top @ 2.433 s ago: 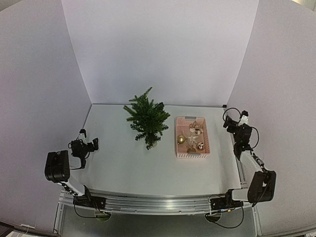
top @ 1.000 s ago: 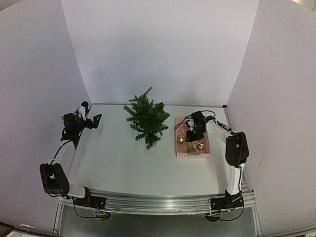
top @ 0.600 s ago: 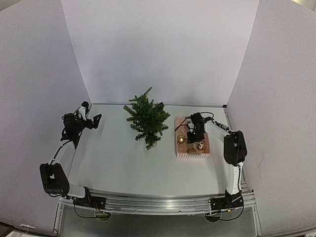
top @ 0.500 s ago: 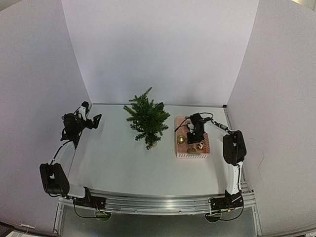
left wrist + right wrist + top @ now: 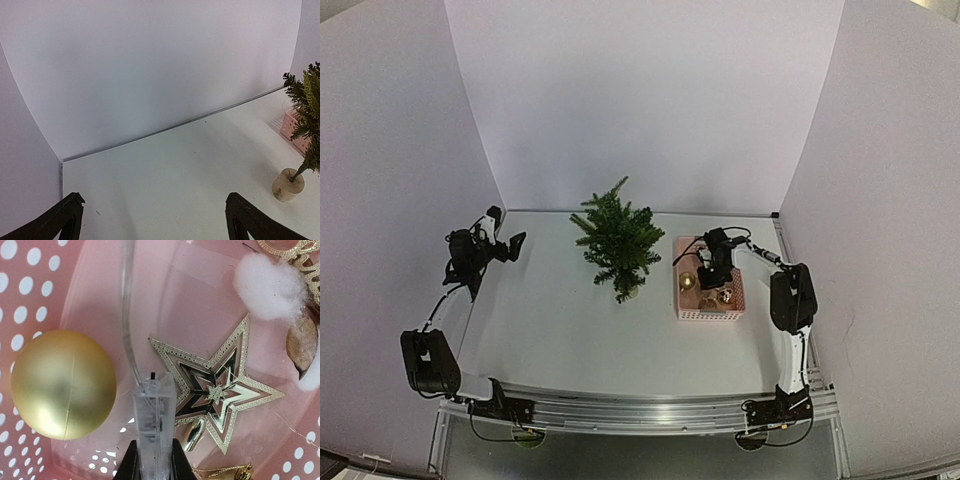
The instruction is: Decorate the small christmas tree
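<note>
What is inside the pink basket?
A gold ball, a gold star, white fluff and a clear plastic piece, pinched by the jaws of the right gripper, are inside the pink basket. Whatever is under the star or the gripper is hidden.

The top view looks down from behind over the whole table (image 5: 570,320), the left wrist low across it at the small christmas tree (image 5: 306,115), the right wrist close, seemingly straight down, into the pink basket (image 5: 20,290) all three share.

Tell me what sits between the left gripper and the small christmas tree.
Only bare table separates the left gripper from the small christmas tree, per the top view.
</note>
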Controlling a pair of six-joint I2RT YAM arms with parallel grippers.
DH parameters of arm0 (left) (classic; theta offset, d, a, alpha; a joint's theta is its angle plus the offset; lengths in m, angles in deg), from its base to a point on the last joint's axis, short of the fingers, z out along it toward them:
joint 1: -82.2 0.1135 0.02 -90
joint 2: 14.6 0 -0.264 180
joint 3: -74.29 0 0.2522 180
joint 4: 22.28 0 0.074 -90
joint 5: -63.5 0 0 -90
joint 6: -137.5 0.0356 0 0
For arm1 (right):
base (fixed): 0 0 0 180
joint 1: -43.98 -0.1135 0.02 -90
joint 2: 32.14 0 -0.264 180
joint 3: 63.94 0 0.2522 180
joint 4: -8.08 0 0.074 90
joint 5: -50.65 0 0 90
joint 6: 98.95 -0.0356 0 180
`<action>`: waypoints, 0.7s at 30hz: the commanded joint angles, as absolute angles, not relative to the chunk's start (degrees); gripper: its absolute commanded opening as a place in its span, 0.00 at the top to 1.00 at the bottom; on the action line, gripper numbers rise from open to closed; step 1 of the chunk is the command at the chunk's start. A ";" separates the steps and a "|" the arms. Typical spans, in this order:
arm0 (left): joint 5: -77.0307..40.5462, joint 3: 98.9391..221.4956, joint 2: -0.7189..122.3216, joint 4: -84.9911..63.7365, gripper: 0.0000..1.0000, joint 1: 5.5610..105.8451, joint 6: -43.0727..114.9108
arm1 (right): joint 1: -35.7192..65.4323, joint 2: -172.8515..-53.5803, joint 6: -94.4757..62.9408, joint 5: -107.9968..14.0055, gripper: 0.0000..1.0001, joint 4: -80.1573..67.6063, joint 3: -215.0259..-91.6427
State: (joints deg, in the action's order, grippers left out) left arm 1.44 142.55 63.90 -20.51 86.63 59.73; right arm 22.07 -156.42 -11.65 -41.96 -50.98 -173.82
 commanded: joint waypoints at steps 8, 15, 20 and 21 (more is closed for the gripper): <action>3.26 143.86 64.36 -23.43 0.00 86.52 60.77 | 21.75 -146.96 -11.48 -38.70 0.94 -52.78 -176.64; 4.53 143.87 64.37 -24.31 0.00 86.53 60.37 | 21.75 -141.08 -10.02 -34.98 0.94 -53.35 -179.32; 5.08 143.84 64.29 -25.36 0.00 86.52 60.03 | 21.74 -138.14 -8.82 -33.68 0.94 -53.73 -185.26; 5.21 143.93 64.24 -25.52 0.00 86.52 59.96 | 21.74 -137.75 -8.01 -33.72 0.94 -53.75 -187.24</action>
